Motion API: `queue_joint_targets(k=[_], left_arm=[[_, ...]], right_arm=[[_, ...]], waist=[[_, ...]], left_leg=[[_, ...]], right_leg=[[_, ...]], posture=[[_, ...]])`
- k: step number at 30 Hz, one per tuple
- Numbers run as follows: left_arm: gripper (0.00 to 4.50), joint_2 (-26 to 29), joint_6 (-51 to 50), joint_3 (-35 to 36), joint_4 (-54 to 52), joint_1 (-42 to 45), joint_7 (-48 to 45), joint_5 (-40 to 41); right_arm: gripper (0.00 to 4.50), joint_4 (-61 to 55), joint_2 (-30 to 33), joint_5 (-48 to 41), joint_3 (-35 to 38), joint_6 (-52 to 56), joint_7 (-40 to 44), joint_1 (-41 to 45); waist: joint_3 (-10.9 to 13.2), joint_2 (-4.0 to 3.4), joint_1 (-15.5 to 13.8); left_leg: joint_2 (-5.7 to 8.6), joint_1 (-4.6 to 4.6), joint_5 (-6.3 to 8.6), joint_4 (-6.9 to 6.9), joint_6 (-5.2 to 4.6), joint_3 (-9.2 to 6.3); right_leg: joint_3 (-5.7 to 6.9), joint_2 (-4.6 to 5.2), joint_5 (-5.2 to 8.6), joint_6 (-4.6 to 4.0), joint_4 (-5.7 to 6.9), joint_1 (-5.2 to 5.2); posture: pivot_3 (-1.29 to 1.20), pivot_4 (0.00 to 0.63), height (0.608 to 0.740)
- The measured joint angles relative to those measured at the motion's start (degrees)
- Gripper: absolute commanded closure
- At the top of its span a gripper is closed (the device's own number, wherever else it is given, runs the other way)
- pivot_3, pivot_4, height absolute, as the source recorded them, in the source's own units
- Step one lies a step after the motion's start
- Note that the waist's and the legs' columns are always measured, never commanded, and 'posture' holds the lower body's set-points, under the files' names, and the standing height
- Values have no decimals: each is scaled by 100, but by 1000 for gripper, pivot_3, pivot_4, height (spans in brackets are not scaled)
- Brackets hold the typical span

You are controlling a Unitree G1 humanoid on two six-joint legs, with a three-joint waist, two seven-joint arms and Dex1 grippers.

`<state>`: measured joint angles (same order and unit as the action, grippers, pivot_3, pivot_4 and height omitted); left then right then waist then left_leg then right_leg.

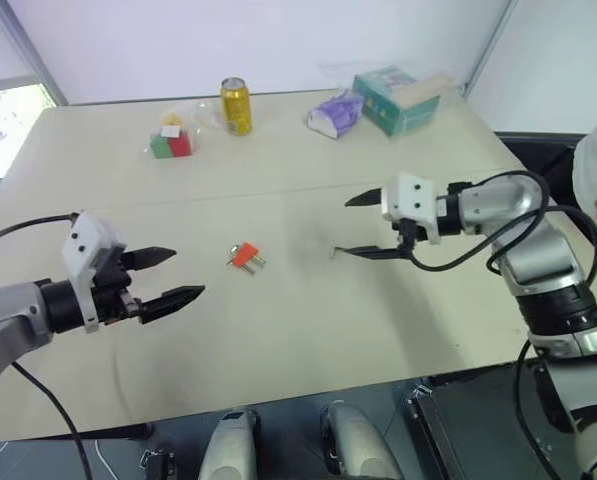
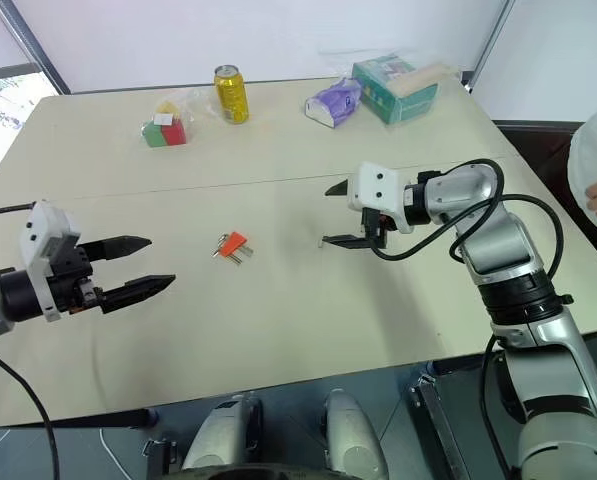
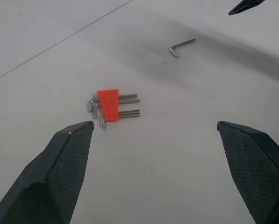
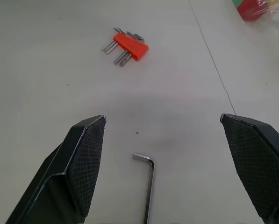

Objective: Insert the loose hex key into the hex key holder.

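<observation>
The loose hex key [image 4: 148,186] is lying flat on the table [image 1: 308,330], below and between the right gripper's [image 1: 363,225] two spread fingers, apart from both pads and not gripped. In the right wrist view its long shank is running back toward the wrist while its short bent end is pointing toward the left-hand finger [image 4: 76,168]. The right gripper's jaws are standing wide and released, hanging well above the key with nothing between them but the rod on the tabletop.

The hex key holder [image 1: 244,257] is sitting flat on the table between the two grippers, ahead of the right jaws and well beyond the loose key. It is lying ahead of the left gripper [image 1: 168,275] too, nearer that gripper's left-hand finger [image 3: 60,172] than the other, with its metal keys sticking out to either side of the red-orange block.

The left gripper's jaws are also standing wide apart and released, grasping nothing and hovering above the table short of the holder.
</observation>
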<state>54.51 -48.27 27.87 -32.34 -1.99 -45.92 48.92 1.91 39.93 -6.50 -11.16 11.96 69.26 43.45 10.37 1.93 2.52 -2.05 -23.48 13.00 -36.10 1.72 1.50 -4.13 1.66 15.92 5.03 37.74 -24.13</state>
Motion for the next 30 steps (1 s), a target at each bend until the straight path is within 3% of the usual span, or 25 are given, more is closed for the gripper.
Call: queue_joint_targets(k=[14, 19, 30], left_arm=[[80, -368, 95, -173, -211, -8, 608, -79], [80, -459, 148, 22, -253, -426, 764, -234], [80, -528, 160, 272, -421, -632, 919, -257]], right_arm=[[408, 2568, -2335, 1582, -965, -1389, -2349, 605], [408, 3584, -2676, 1994, -1106, -1845, -2974, 849], [408, 4279, -3051, 2220, -1225, -2254, -3187, 922]], waist=[[0, 2, 22], [0, 2, 18], [-1, 2, 59]], left_leg=[[0, -4, -1, -3, 2, -1], [0, -5, -1, -1, 2, -4], [0, -4, -1, 1, 2, -8]], right_leg=[[-2, 0, -10, 12, 26, -17], [-2, 4, -8, 9, 26, -19], [1, 3, -10, 11, 30, -18]], posture=[[0, 150, 740], [0, 150, 740], [0, 150, 740]])
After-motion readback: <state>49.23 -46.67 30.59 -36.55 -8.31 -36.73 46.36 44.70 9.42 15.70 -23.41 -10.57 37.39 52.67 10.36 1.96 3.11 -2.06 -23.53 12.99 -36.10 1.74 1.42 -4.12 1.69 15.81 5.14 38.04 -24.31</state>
